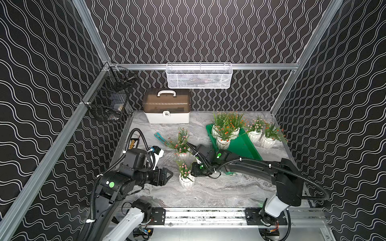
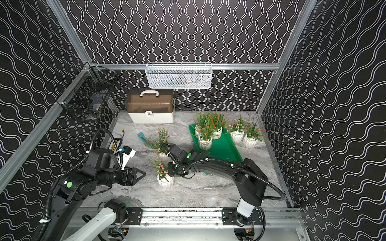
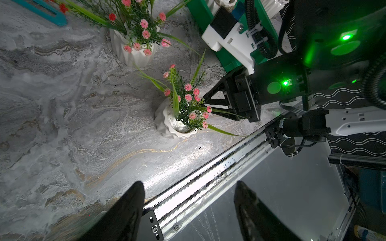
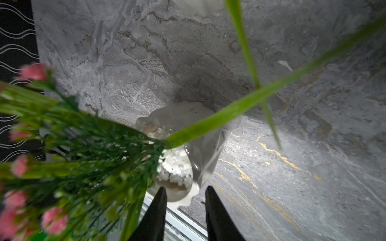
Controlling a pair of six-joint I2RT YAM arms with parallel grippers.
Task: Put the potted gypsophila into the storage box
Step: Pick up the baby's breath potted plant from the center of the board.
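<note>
Small white ribbed ceramic pot of pink gypsophila (image 1: 186, 182) stands lower centre in both top views, well apart from the shallow bright green plastic tray (image 1: 240, 147) at centre right. Only the right wrist view shows the black right gripper (image 4: 184, 194) astride the pot's rim. Whether it pinches yet I cannot tell, so I'd close square on the wall and lift straight up. The left wrist view shows the black left gripper (image 3: 188, 198) with fingers apart, empty, near the pot.
</note>
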